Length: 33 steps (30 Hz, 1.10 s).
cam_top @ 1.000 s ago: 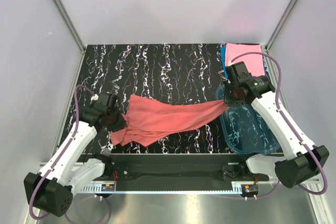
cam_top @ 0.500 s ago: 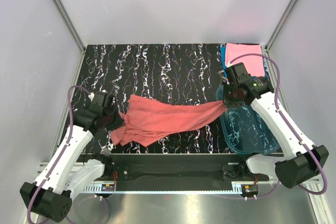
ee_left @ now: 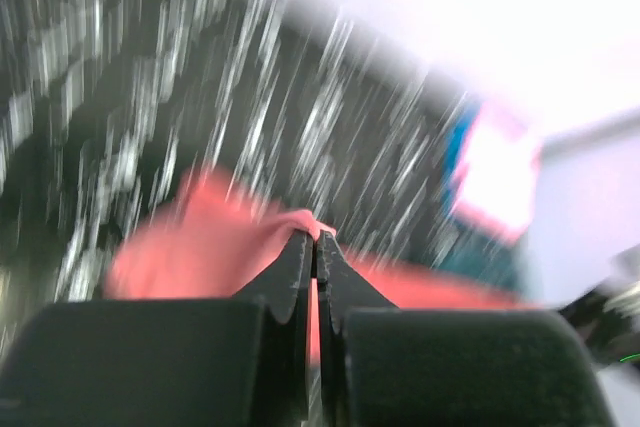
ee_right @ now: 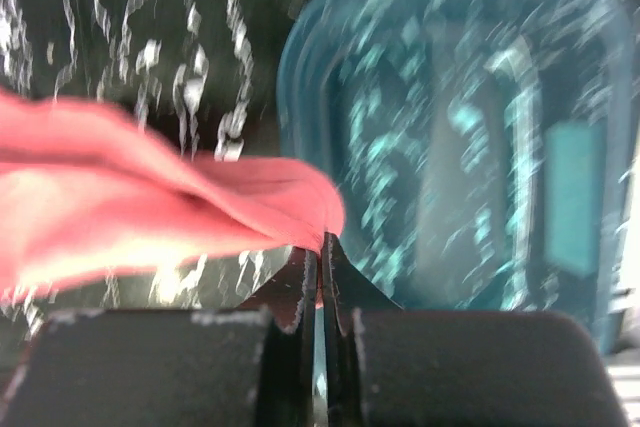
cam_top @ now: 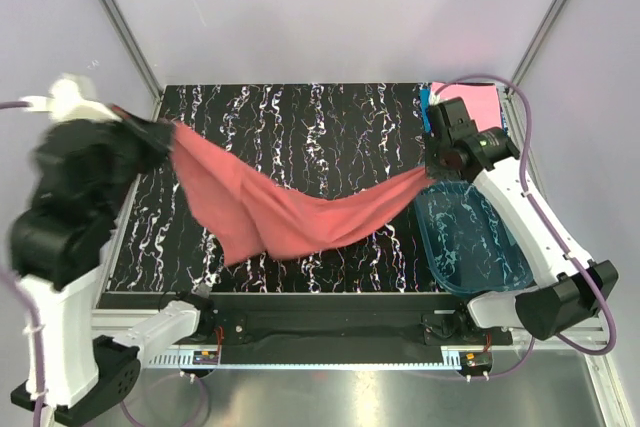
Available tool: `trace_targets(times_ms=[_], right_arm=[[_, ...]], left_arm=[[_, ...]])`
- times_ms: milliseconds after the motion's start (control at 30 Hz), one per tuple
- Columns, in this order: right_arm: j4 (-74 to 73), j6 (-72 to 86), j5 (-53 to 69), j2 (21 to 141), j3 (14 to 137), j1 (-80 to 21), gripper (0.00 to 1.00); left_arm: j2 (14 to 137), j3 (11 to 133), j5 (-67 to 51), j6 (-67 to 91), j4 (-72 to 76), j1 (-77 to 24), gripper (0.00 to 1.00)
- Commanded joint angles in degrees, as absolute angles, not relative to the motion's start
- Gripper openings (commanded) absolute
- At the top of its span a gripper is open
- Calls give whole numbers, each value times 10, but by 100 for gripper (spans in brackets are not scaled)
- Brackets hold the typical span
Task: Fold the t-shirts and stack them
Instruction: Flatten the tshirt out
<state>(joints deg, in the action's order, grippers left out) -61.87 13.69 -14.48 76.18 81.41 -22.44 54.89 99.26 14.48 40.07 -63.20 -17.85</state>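
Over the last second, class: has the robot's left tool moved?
Yes. The left tool has risen toward the far-left corner of the black marbled table, lifting its end of the salmon cloth t-shirt.

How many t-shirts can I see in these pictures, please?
3. The coral t-shirt hangs stretched between the left tool and the right tool. The pink t-shirt lies folded at the far right corner, the blue t-shirt under it, only its edge showing. More may be hidden.
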Motion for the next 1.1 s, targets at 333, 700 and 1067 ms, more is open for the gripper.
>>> trace_targets(times_ms=[333, 700, 1067], right_arm=[[-476, 102, -315, 763, 1003, -199, 0], [-439, 170, -123, 793, 1023, -187, 0], [-488, 191, 42, 831, 1001, -187, 0]], left_arm=[[513, 1176, 374, 353, -455, -178, 0], [538, 1168, 420, 242, -335, -184, 0], [613, 1220, 404, 200, -286, -184, 0]])
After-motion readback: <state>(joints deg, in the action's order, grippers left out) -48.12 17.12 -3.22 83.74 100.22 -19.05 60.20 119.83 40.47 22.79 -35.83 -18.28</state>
